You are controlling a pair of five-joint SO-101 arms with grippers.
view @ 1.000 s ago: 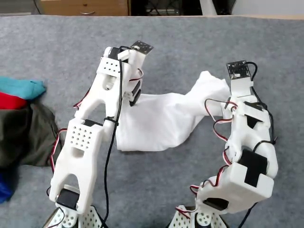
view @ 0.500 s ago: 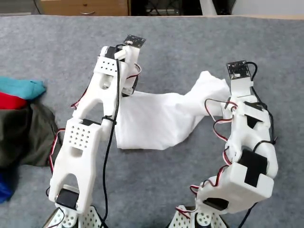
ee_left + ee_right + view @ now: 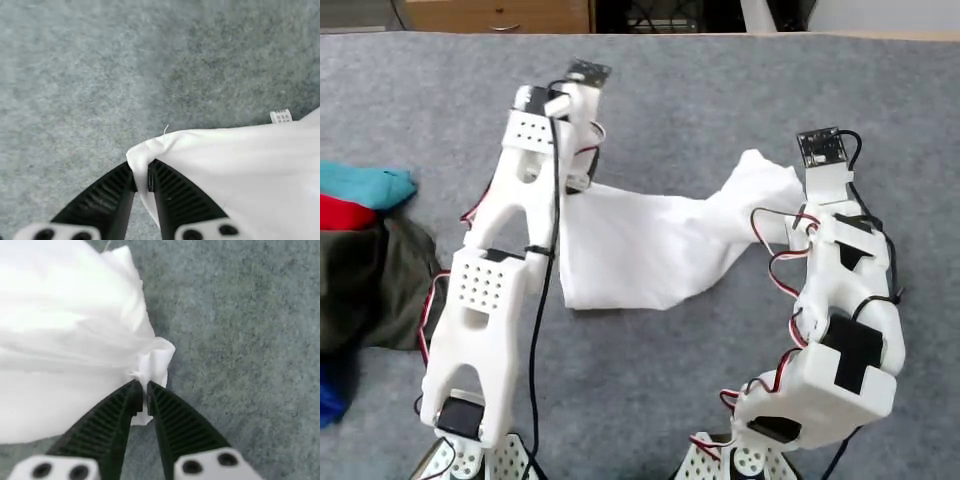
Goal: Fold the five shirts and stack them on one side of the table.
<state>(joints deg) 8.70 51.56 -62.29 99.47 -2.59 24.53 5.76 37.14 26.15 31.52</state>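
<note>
My left fingers [image 3: 143, 181] were pinched shut on one corner of the white cotton shirt [image 3: 650, 250], and my right fingers [image 3: 142, 390] were clamped on its bunched opposite end. The shirt lay spread between them on the grey carpeted desk [image 3: 720, 90], well apart from a heap of teal, red and dark clothes [image 3: 365, 240] at the desk's left edge.

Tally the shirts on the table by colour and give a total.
white shirt: 1
teal shirt: 1
red shirt: 1
dark grey shirt: 1
blue shirt: 1
Total: 5
</note>
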